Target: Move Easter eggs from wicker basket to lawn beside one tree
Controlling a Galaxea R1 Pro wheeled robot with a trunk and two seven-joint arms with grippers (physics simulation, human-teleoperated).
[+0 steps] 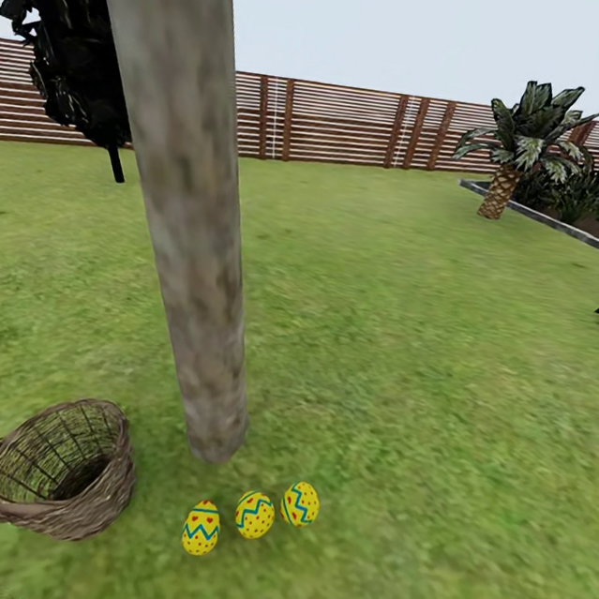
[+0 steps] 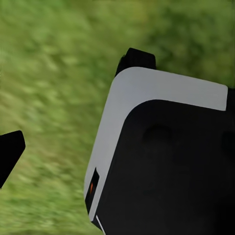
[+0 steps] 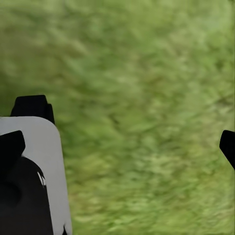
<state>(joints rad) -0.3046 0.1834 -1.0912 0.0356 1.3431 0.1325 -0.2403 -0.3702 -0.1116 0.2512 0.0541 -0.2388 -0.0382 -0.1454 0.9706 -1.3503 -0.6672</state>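
Three yellow Easter eggs (image 1: 201, 527) (image 1: 254, 515) (image 1: 300, 504) lie in a short row on the lawn (image 1: 419, 400), just in front of the foot of the tree's thick pale trunk (image 1: 186, 228). The wicker basket (image 1: 35, 515) stands tilted on the grass left of the trunk, with no egg inside. In the right wrist view my right gripper (image 3: 120, 147) hangs open over bare grass, one black fingertip at each side. In the left wrist view my left gripper (image 2: 117, 147) shows one fingertip (image 2: 10, 152) far to the side, over grass and beside the robot's own white and black body (image 2: 161, 161).
A brown slat fence (image 1: 341, 125) closes the garden at the back. A short palm (image 1: 518, 149) stands on the lawn just in front of a bed of shrubs at the right. A dark thin-trunked tree (image 1: 69, 42) hangs at the upper left. Open grass stretches right of the trunk.
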